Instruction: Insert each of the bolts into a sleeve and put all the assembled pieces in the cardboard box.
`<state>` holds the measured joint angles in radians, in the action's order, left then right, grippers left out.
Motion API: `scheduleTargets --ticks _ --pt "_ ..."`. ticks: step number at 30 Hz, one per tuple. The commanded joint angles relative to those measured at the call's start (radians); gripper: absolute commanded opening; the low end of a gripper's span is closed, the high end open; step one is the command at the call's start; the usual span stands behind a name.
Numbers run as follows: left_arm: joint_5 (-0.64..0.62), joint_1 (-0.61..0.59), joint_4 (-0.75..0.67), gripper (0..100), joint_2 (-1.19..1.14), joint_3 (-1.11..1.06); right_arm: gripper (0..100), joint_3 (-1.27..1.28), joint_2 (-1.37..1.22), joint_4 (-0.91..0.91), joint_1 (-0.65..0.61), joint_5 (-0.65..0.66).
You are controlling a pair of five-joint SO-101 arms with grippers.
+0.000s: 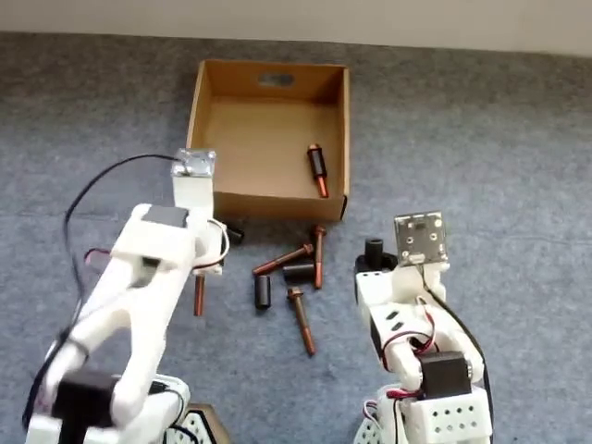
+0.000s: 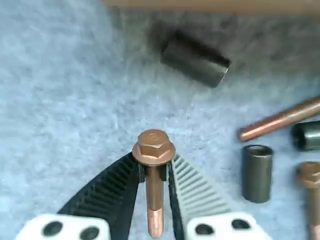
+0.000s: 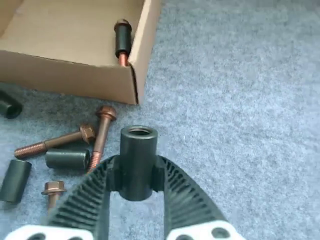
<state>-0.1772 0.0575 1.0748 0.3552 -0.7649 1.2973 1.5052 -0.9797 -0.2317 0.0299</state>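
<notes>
A copper bolt [image 2: 154, 185] is clamped by its shank in my left gripper [image 2: 155, 167], hex head outward; it hangs [image 1: 199, 294] below the left arm, left of the loose parts. My right gripper [image 3: 136, 172] is shut on a black sleeve [image 3: 136, 160], held bore up [image 1: 374, 252], right of the pile. Between the arms lie three loose bolts [image 1: 282, 260] [image 1: 318, 256] [image 1: 301, 320] and black sleeves [image 1: 298, 273] [image 1: 262, 291] [image 1: 233, 235]. The cardboard box [image 1: 268, 199] stands behind them with one assembled bolt and sleeve [image 1: 317, 169] at its right side.
Grey carpet covers the table. The box's front wall [image 3: 75, 75] stands close behind the pile. Open carpet lies right of the box and of the right arm [image 1: 518, 185]. A sleeve [image 2: 195, 58] lies ahead of the left gripper near the box.
</notes>
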Motion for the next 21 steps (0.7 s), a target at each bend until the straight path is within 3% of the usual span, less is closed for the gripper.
scheduleTargets --ticks 1,9,14,17,21 --pt "-0.006 0.019 0.002 1 0.294 -0.004 0.5 -0.110 0.008 0.022 -0.110 -0.009" --pt "-0.009 0.019 -0.005 1 0.702 -0.004 0.5 -0.134 0.004 0.209 -0.239 -0.071" --pt "-0.181 0.021 -0.135 1 0.848 -0.012 0.5 -0.114 0.002 0.360 -0.303 -0.107" --pt "-0.292 0.090 -0.221 1 0.858 -0.012 0.9 -0.076 0.002 0.489 -0.323 -0.106" --pt "-0.299 0.223 -0.327 1 0.857 -0.013 0.9 -0.013 0.004 0.611 -0.321 -0.106"
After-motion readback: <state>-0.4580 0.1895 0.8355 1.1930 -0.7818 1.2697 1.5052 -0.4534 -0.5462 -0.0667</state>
